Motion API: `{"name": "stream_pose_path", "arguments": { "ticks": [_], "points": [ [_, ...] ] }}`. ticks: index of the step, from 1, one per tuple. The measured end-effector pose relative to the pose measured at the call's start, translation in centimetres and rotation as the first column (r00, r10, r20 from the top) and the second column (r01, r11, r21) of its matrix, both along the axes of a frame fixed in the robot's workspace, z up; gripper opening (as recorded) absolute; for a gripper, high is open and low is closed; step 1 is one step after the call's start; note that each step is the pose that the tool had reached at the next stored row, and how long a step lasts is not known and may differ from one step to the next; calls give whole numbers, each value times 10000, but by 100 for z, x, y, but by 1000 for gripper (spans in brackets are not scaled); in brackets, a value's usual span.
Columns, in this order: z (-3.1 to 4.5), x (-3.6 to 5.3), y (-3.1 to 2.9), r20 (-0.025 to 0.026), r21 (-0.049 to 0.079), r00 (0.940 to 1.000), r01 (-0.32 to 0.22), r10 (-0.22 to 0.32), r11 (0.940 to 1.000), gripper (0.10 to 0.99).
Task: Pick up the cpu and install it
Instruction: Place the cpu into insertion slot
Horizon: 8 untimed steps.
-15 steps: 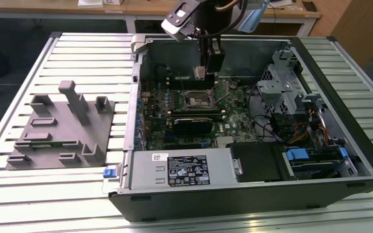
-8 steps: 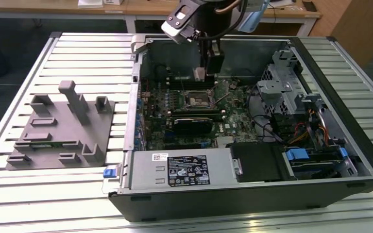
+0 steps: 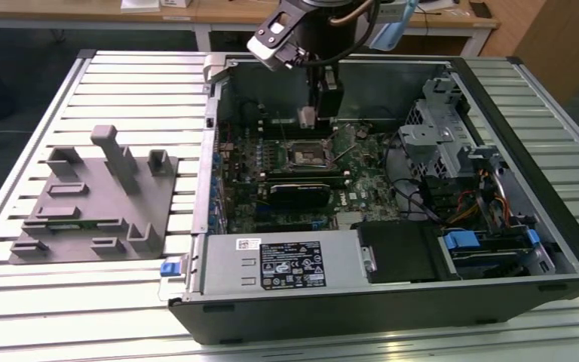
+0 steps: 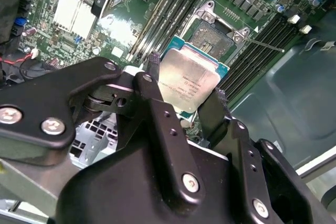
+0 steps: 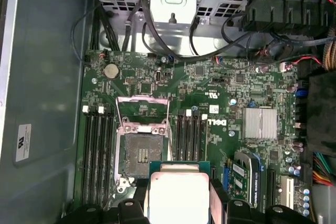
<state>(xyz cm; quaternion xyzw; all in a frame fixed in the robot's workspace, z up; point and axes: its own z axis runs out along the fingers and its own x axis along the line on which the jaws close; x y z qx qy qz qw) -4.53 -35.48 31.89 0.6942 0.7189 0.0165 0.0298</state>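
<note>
The cpu (image 4: 190,80), a small square chip with a pale metal top on a green edge, hangs between my gripper's two black fingers (image 4: 153,62). My gripper (image 3: 307,118) is shut on it inside the open computer case, a little above the motherboard (image 3: 365,185). The dark square socket (image 5: 139,153) lies close beside the held cpu (image 5: 178,195), its metal frame (image 5: 142,113) swung open. In the exterior view the socket (image 3: 307,153) sits just in front of and below the gripper.
Memory slots (image 5: 97,156) flank the socket on both sides. A white-labelled grey box (image 3: 280,261) fills the case's front, and a metal drive cage (image 3: 440,136) with cables stands at the exterior view's right. A grey tray (image 3: 93,204) lies on the slatted table outside the case.
</note>
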Motion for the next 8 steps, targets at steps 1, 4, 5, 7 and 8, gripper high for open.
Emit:
{"name": "stream_pose_path", "arguments": {
  "ticks": [1, 4, 5, 7, 8],
  "points": [
    [-10, -6, 0, 0, 1, 10000, 0, 0, 10000, 545],
    [-35, -10, 0, 1, 1, 10000, -2, 2, 10000, 545],
    [-41, -10, 0, 0, 1, 10000, -2, 2, 10000, 545],
    [-51, -11, 0, 0, 1, 10000, -1, 1, 10000, 545],
    [-56, -11, 0, 0, 0, 10000, 0, 0, 10000, 545]
  ]
}}
